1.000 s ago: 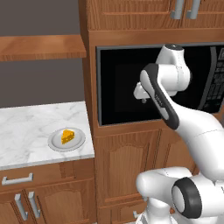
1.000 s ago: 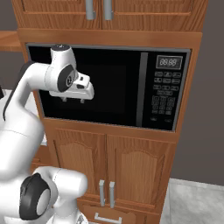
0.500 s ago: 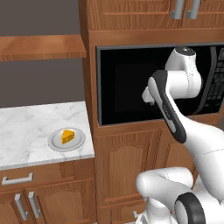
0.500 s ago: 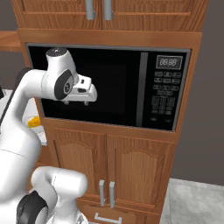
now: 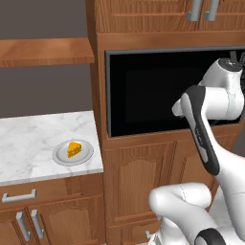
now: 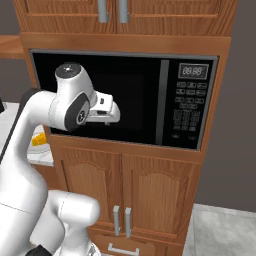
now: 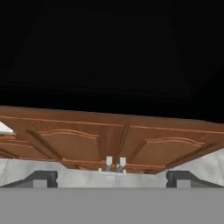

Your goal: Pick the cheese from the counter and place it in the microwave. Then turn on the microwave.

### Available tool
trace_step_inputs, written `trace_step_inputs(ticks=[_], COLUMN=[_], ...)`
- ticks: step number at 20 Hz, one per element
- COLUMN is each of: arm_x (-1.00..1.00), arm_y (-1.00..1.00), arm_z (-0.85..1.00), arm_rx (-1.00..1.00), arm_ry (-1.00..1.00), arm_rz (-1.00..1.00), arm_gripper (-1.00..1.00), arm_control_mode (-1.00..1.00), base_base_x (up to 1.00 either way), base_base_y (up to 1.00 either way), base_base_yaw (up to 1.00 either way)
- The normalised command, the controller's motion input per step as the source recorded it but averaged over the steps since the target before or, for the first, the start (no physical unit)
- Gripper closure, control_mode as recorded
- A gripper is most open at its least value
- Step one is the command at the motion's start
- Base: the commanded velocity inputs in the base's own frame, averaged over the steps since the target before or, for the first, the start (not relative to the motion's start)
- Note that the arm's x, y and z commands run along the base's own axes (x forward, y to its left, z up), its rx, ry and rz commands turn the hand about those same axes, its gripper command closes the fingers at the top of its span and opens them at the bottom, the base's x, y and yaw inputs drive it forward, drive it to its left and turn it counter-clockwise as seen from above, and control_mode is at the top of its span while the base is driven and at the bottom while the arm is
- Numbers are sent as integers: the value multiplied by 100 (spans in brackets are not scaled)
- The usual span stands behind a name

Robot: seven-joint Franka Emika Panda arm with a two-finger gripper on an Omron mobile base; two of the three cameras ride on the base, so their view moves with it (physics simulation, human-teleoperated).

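Observation:
The cheese [image 5: 73, 149], a small orange wedge, lies on a round grey plate [image 5: 61, 156] on the white marble counter [image 5: 28, 143], left of the oven column. A sliver of the cheese [image 6: 39, 141] also peeks out behind my arm in the right base view. The black microwave [image 5: 148, 91] has its dark glass door shut, with the handle [image 6: 160, 110] and button panel [image 6: 187, 107] on its right side. My gripper [image 6: 116, 116] hovers in front of the door glass, far from the cheese. In the hand view the gripper [image 7: 111, 178] is open, with its fingertips [image 7: 41, 177] wide apart and nothing between them.
Below the microwave are two brown cabinet doors with silver handles [image 6: 121, 220]. Upper cabinets [image 6: 115, 15] sit above it, and a brown wooden shelf [image 5: 43, 50] hangs over the counter. Drawers [image 5: 19, 196] run under the counter. Grey floor lies to the right.
My arm has swung to the right along the microwave front, carrying the hand with it. The jaws opened a little wider. The cheese and plate stayed put.

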Motion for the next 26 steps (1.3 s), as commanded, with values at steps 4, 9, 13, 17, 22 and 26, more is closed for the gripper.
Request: trace_step_inputs(ticks=[4, 9, 13, 17, 22, 26], arm_x=[-31, -30, -29, -22, -13, 0], arm_y=[-38, -38, -36, -30, -31, -32], arm_z=[9, 1, 3, 1, 5, 10], arm_rx=[0, 1, 2, 2, 2, 1], arm_ry=[-9, -7, -6, -3, -2, 0], arm_rz=[0, 0, 0, 0, 0, -2], arm_gripper=[-100, -100, -100, -100, -100, -100], arm_control_mode=[-100, -100, -100, -100, -100, -100], base_base_x=[0, 0, 0, 0, 0, 0], base_base_y=[0, 0, 0, 0, 0, 0], base_base_yaw=[0, 0, 0, 0, 0, 0])
